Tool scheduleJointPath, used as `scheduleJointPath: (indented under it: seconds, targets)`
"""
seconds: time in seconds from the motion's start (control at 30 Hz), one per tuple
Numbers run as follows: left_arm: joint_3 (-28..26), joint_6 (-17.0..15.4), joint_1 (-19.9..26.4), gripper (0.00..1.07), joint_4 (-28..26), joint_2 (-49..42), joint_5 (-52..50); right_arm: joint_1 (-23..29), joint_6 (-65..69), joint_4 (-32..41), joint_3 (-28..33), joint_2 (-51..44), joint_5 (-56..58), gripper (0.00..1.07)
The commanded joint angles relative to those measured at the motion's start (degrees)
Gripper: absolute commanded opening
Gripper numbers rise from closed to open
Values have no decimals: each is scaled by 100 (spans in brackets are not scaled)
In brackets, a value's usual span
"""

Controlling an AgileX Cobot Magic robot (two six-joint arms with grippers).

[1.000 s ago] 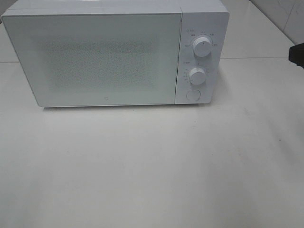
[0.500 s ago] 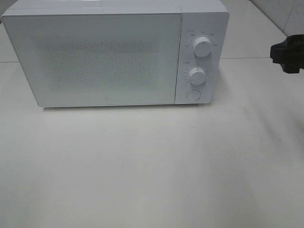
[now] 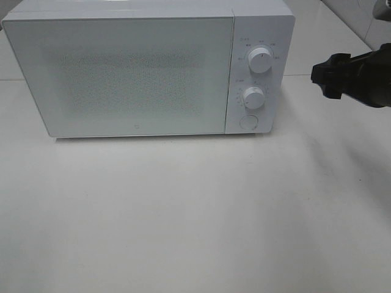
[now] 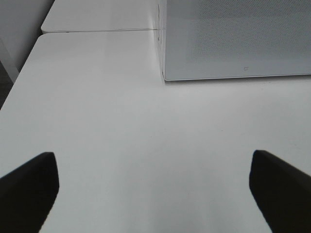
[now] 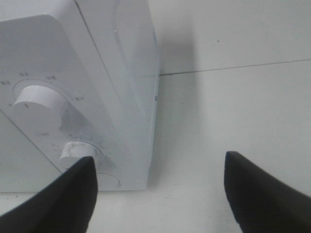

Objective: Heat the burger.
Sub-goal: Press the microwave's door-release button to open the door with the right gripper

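Note:
The burger is out of view in every frame. A white microwave (image 3: 122, 73) stands at the back of the table with its door shut; it has two round knobs, an upper knob (image 3: 261, 61) and a lower knob (image 3: 253, 97), and a round button (image 3: 247, 121). My right gripper (image 3: 322, 76) is open and empty, in the air to the right of the control panel; its wrist view shows the knobs (image 5: 77, 151) close ahead, off to the left. My left gripper (image 4: 155, 189) is open and empty over bare table, near the microwave's left front corner (image 4: 164, 77).
The white table (image 3: 195, 213) spreads in front of the microwave. A table seam (image 5: 233, 67) runs to the right of the microwave. A tiled wall (image 3: 366, 18) stands at the back right. The table's left edge (image 4: 19, 82) shows in the left wrist view.
My right gripper has come in from the right edge of the high view, moving left toward the microwave's control panel. The microwave has not moved.

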Motion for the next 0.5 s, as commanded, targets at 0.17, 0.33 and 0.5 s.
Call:
scheduleJointPath:
  seconds: [0.17,0.33,0.5]
  targets:
    - [6,-11,-6,100,-29,-97,-23,550,779,0,-46,487,-315,71]
    - [6,-11,-6,100,-29,-97,-23,814,968,23,-46,625,-395,71]
    - [6,-11,-6,100,-29,-97,-23,1134,1432,29,-46,791,-395,71]
